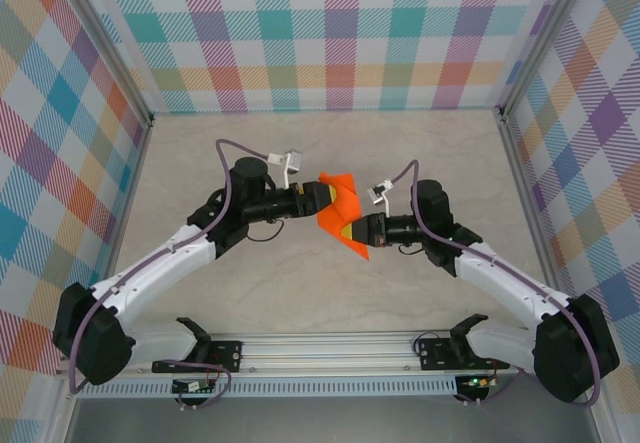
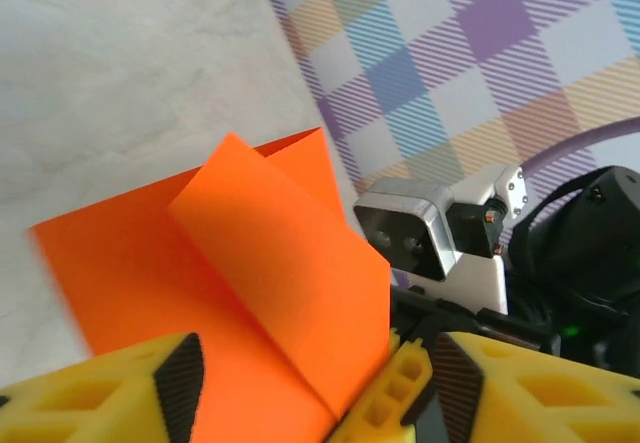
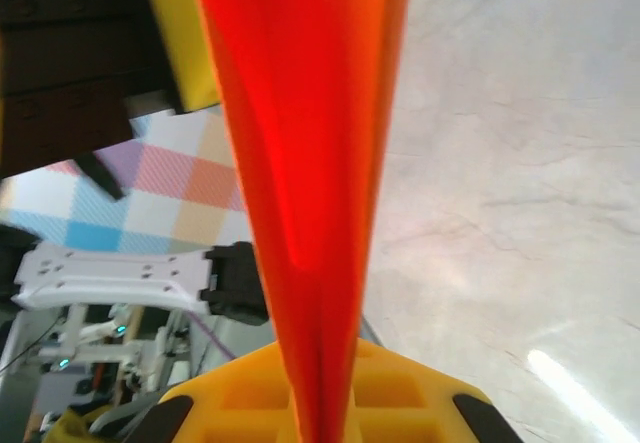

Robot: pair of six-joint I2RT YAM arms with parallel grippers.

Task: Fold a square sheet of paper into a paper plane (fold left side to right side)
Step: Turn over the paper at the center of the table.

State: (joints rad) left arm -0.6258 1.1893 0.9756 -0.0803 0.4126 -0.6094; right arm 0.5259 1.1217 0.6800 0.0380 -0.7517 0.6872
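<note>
The square sheet of paper is bright orange, folded into a smaller creased shape, and held above the table between the two arms. My right gripper is shut on its lower edge. In the right wrist view the paper rises as a narrow folded strip out of the closed yellow fingers of that gripper. My left gripper is at the paper's left side. Its jaws stand wide apart in the left wrist view, with the paper lying loosely between them, one flap folded over.
The beige table is walled by plaid panels on three sides. An aluminium rail carrying the arm bases runs along the near edge. The right arm's wrist camera sits close behind the paper in the left wrist view.
</note>
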